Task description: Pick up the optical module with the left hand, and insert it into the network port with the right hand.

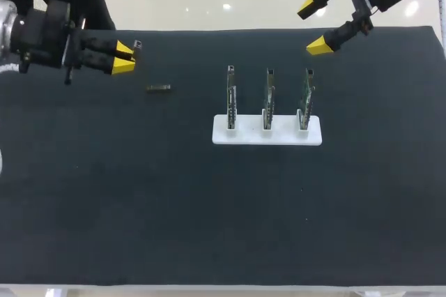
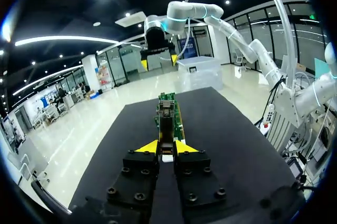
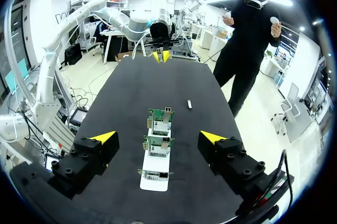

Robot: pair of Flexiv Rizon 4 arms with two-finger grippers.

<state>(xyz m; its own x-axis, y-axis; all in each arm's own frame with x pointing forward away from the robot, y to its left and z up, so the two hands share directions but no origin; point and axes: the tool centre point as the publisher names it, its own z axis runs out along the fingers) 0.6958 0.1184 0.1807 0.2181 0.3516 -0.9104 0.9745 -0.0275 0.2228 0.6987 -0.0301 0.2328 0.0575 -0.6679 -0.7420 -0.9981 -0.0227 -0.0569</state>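
Note:
My left gripper (image 1: 124, 58) hovers over the mat's far left, shut on a small dark optical module (image 1: 137, 45) that sticks out past its yellow tips. In the left wrist view the module (image 2: 167, 124) stands between the fingertips (image 2: 148, 146) and points toward the boards. Three upright green circuit boards (image 1: 268, 98) with ports stand in a white holder (image 1: 267, 135) at mid-table. Above the far right edge my right gripper (image 1: 315, 27) hangs wide open and empty. From its wrist the right gripper (image 3: 158, 137) looks down the row of boards (image 3: 159, 121).
A second small module (image 1: 158, 88) lies flat on the black mat (image 1: 209, 206), between my left gripper and the holder; the right wrist view also shows this second module (image 3: 189, 104). The mat covers nearly the whole table.

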